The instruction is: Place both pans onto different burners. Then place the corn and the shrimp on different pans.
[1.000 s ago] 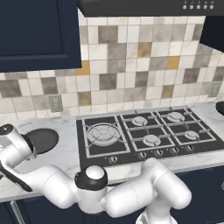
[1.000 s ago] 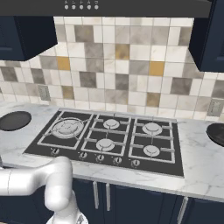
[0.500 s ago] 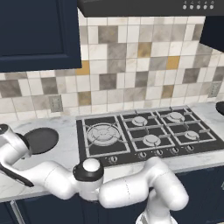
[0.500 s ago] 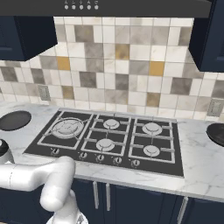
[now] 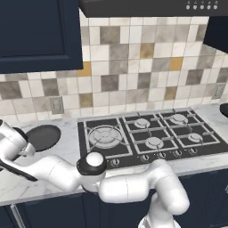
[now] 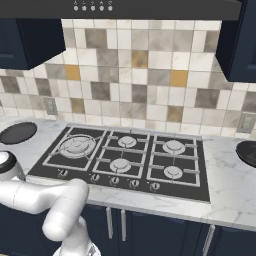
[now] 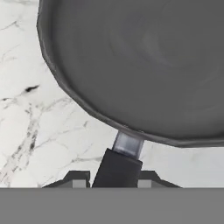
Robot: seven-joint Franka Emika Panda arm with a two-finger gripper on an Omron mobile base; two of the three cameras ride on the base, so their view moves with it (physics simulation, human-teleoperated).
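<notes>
I am reaching my white arm (image 5: 133, 189) far out toward nine o'clock, low over the marble table (image 5: 53, 187) that is carrying the cooktop. The black cooktop (image 6: 125, 160) is sitting at the middle of that table, its small silver-capped burners (image 6: 172, 146) lying under the grey grates, all of them bare, with the bigger multi-ring burner (image 6: 77, 146) toward nine o'clock of them.

The black-handled pan (image 5: 42, 137) is lifted just off the table at nine o'clock of the cooktop, well apart from the burners; in the right base view it is showing at the nine o'clock edge (image 6: 17, 132). In the hand view its dark bowl (image 7: 144, 65) is spreading from the centre toward twelve and three o'clock, held just above the marble. A second dark pan (image 6: 247, 152) is sitting on the table at three o'clock of the cooktop, cut by the picture's edge, its handle hidden.

The pan's long black handle (image 7: 117, 168), joined to the rim by a short silver neck, is running down toward six o'clock, straight between my fingertips. My pincer (image 7: 109, 179) is standing narrowed around that handle, one tip on each side and pressing on it.
</notes>
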